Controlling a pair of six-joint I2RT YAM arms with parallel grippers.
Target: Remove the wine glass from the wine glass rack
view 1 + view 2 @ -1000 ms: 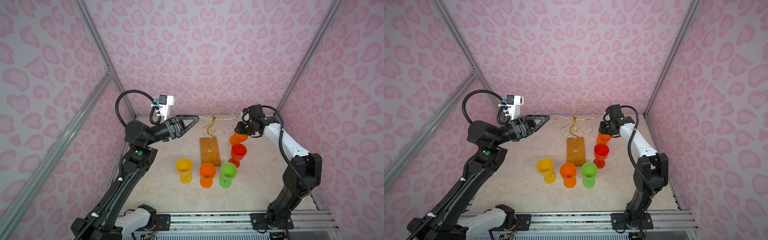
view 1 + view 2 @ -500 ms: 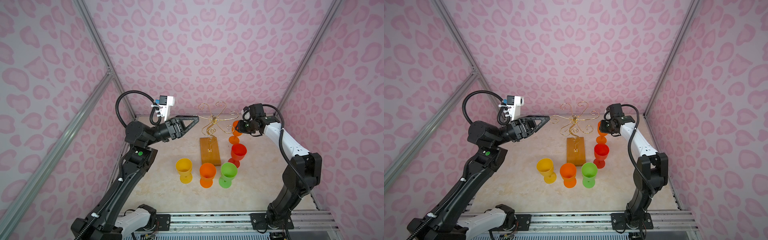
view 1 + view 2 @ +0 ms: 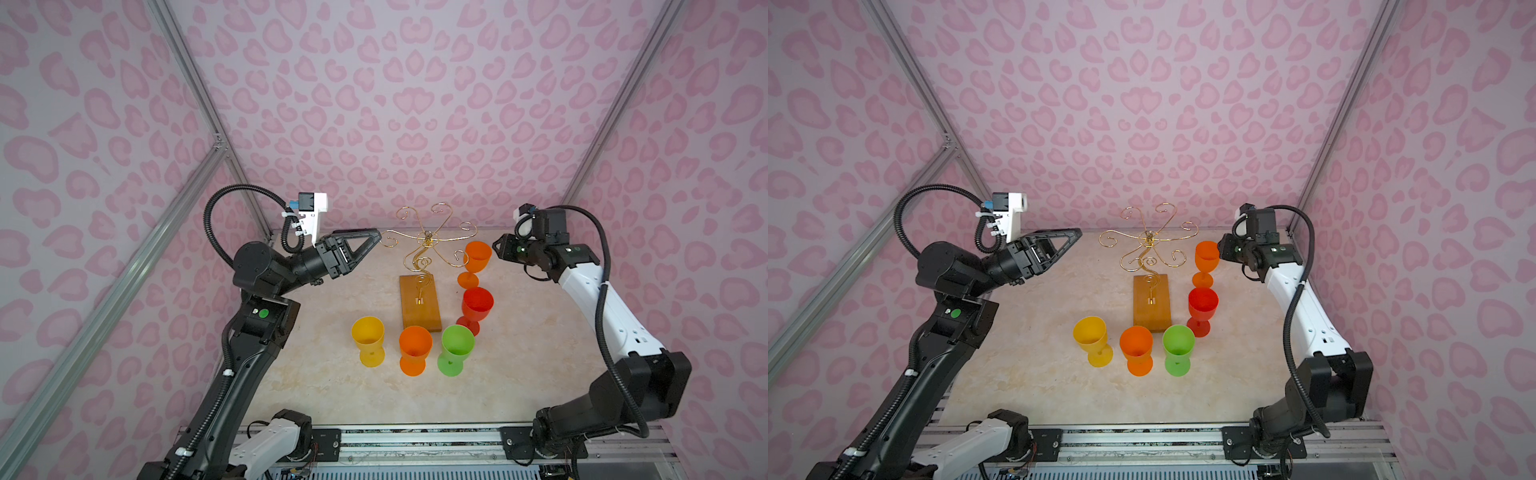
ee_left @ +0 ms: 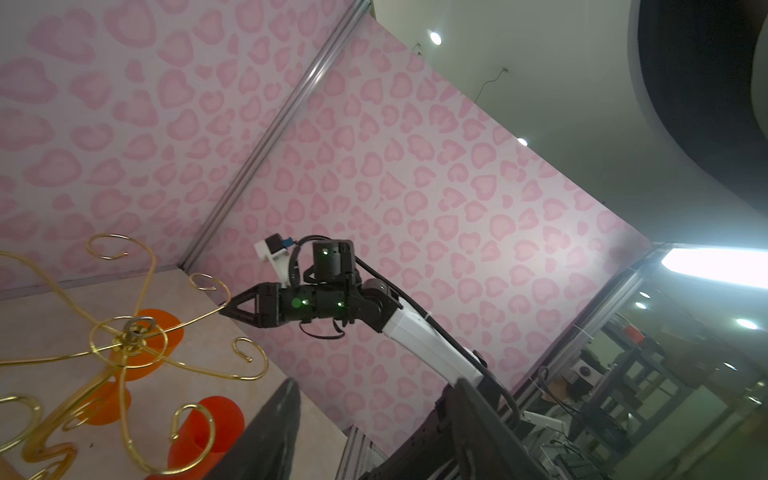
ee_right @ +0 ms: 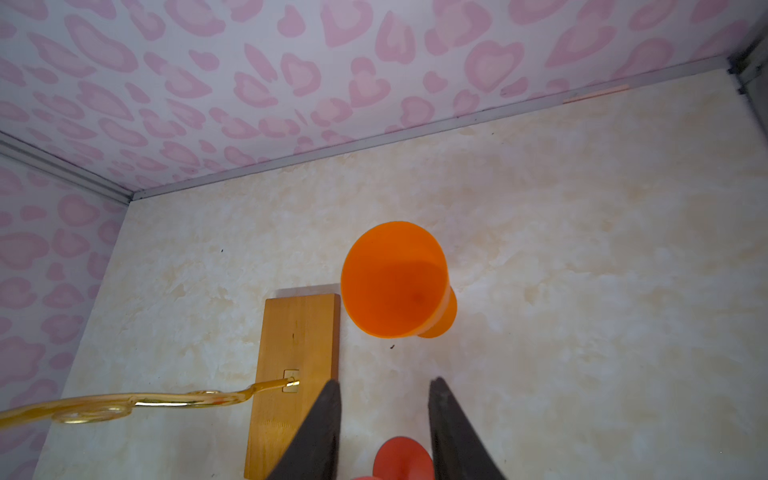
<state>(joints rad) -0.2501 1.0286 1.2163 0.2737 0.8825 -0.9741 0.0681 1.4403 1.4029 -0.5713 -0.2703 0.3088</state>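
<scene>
The wine glass rack point(image 3: 419, 303), gold wire on a wooden base, stands mid-table in both top views, and nothing hangs on its arms. An orange wine glass point(image 3: 477, 255) stands upright on the table just right of the rack point(image 3: 1152, 303). My right gripper point(image 3: 500, 249) is open, a short way right of that glass point(image 3: 1206, 255) and not touching it. The right wrist view shows the glass point(image 5: 395, 278) beyond the empty right gripper point(image 5: 384, 380). My left gripper point(image 3: 376, 240) hovers open at the rack's left arms, and its jaws point(image 4: 374, 380) hold nothing.
Several other glasses stand in front of the rack: yellow point(image 3: 368, 338), orange point(image 3: 415, 347), green point(image 3: 457, 345), and red point(image 3: 478, 303) right of the base. Pink patterned walls close in the back and both sides.
My right gripper has drawn back to the right, away from the orange wine glass, which now stands clear of it. The left arm has moved slightly.
</scene>
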